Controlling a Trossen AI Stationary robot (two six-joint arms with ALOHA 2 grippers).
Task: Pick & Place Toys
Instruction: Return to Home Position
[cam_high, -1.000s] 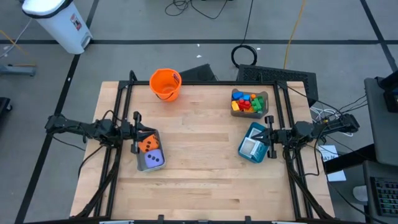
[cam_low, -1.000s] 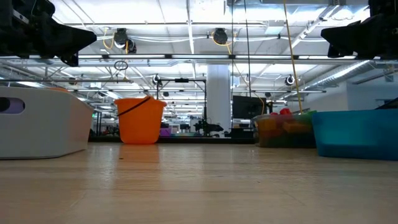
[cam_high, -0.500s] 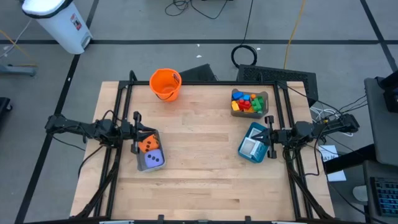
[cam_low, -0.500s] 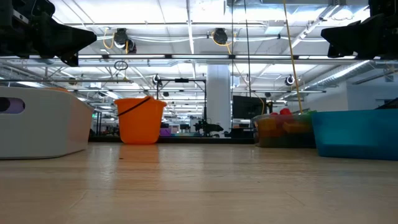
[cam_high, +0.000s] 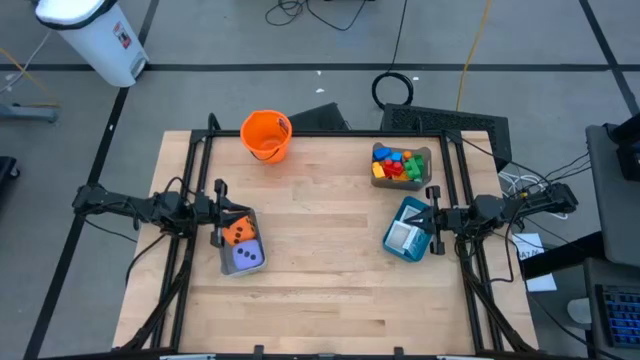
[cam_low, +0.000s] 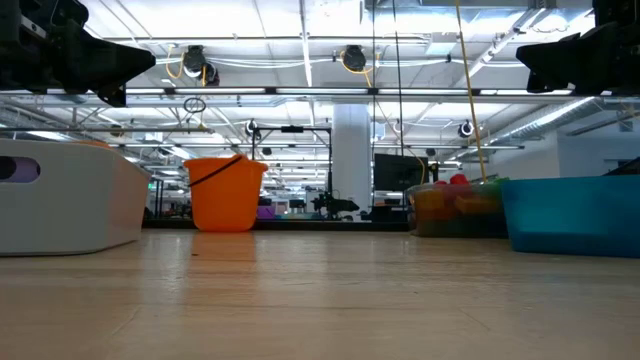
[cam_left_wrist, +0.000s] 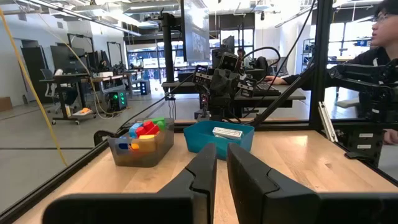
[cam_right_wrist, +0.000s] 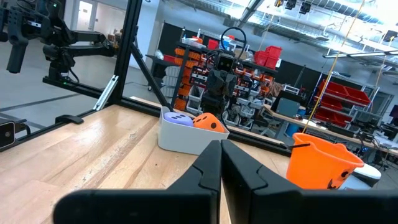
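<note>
The pale wooden bench (cam_high: 320, 300) is bare along its near side. At mid depth on the left, a light grey plastic bin (cam_right_wrist: 186, 140) holds a purple dotted die (cam_high: 247, 256) on its near side and an orange dotted die (cam_high: 238, 233) just beyond. The left end effector (cam_left_wrist: 221, 155) hangs just beside that bin at the left edge, closed to a thin slit and gripping nothing. At the right edge, the right end effector (cam_right_wrist: 220, 149) has its fingers pressed together, empty, just beside a teal plastic bin (cam_high: 415, 212) holding small white picture cards (cam_high: 401, 237). Farther back on the right, a translucent grey bin (cam_left_wrist: 143, 155) is filled with small bright plastic blocks (cam_high: 397, 164). An orange plastic bucket (cam_low: 225, 195) stands at the far edge, left of centre.
</note>
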